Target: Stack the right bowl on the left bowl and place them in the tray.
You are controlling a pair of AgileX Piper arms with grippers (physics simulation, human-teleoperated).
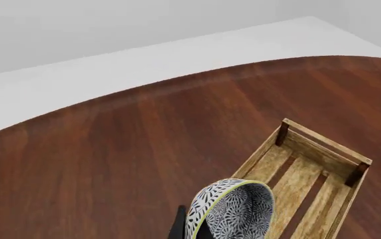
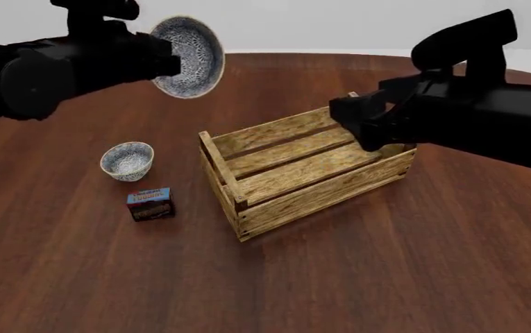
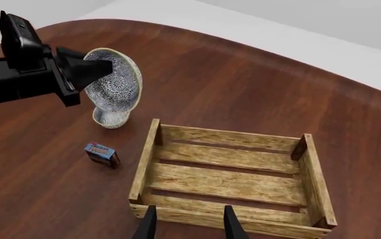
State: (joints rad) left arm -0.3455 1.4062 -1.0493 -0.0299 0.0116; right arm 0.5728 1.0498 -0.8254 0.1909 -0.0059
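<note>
My left gripper (image 2: 166,61) is shut on the rim of one white, blue-grey speckled bowl (image 2: 191,55), held high above the table and tipped on its side. In the left wrist view this bowl (image 1: 233,211) hangs over the near end of the tray (image 1: 310,144). Its twin bowl (image 2: 127,159) stands upright on the table left of the tray (image 2: 312,201). By look I cannot tell which is the right bowl. My right gripper (image 3: 187,224) hovers open over the tray's (image 3: 223,137) right end, holding nothing.
A small blue-and-brown pudding box (image 2: 150,204) lies just in front of the bowl on the table. The round brown tabletop ends in a curved far edge (image 1: 177,82). The right arm (image 2: 469,118) reaches over the tray's right side.
</note>
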